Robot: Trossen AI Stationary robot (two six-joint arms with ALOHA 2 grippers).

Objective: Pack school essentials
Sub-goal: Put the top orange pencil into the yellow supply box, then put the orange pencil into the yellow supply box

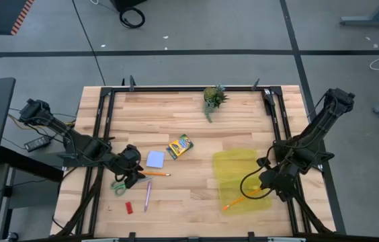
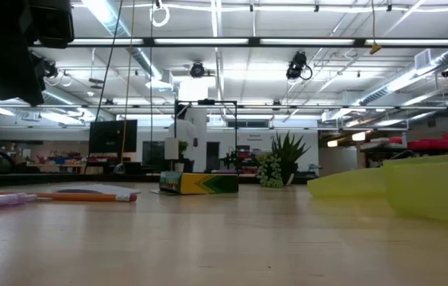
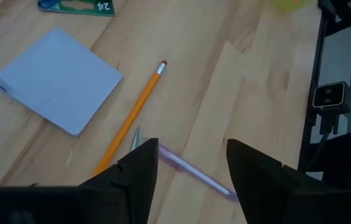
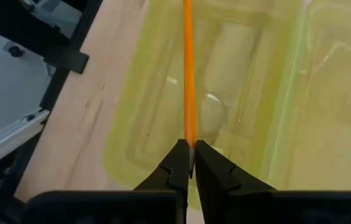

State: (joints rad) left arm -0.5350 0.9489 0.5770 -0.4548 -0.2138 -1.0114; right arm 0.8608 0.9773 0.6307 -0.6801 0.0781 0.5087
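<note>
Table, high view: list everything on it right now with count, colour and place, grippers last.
yellow case: 1, translucent yellow, open, right half
orange pencils: 2, one by the note pad, one over the case
note pad: 1, light blue, left of centre
crayon box: 1, yellow-green, centre
scissors: 1, green-handled, left
pen: 1, pinkish, front left
eraser: 1, red, front left
potted plant: 1, green, back edge
left gripper: open, above pen
right gripper: shut on pencil
</note>
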